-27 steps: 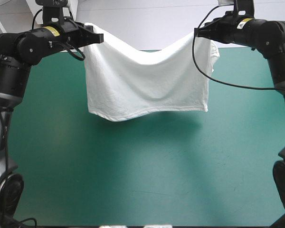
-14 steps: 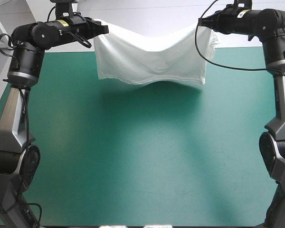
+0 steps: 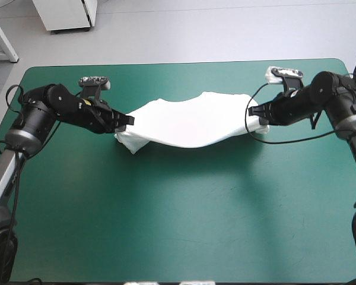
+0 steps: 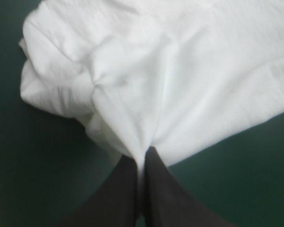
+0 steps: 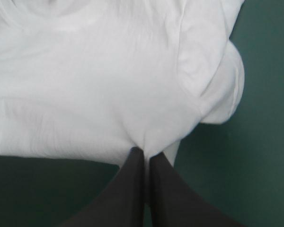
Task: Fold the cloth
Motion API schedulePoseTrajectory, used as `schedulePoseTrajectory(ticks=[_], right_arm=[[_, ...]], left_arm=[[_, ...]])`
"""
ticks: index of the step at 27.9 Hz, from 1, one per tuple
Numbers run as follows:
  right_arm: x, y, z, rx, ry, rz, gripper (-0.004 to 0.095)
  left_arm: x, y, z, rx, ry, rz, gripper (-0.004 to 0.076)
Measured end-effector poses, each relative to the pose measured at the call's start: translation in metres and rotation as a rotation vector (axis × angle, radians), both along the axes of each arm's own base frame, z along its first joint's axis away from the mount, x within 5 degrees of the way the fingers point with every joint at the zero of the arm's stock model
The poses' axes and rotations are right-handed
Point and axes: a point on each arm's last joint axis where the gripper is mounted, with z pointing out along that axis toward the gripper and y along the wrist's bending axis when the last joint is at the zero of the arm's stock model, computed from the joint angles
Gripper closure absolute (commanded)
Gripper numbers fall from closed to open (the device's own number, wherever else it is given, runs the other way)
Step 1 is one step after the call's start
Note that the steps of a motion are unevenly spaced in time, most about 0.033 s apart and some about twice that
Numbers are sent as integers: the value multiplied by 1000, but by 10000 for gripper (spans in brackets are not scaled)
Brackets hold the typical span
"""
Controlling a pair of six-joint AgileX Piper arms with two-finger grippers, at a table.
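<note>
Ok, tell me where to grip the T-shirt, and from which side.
At its two ends: the left claw pinches the T-shirt from the left, the right claw from the right. It hangs as a band between them, so end grips should keep it spread.

Table (image 3: 178, 225) open except where T-shirt (image 3: 190, 122) lies.

Nothing you can read here: no legible text, label, brand or number in any view. The T-shirt (image 3: 190, 122) is plain white, and the teal-green cover (image 3: 178, 225) carries no markings you can make out.
</note>
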Motion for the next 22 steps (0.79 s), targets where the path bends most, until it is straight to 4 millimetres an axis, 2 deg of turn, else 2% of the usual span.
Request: schedulePoseTrajectory(ticks=[3, 8, 14, 22], right_arm=[[-36, 11, -16, -31, 59, 49, 925], [-67, 23, -42, -87, 146, 117, 925], [-89, 25, -72, -138, 254, 148, 925], [-111, 20, -99, -157, 351, 148, 925]], left_arm=[[-32, -4, -20, 31, 66, -37, 734], [-54, -10, -44, 94, 145, -97, 734], [-70, -15, -70, 152, 253, -136, 734], [-87, -9, -100, 193, 377, -137, 734]])
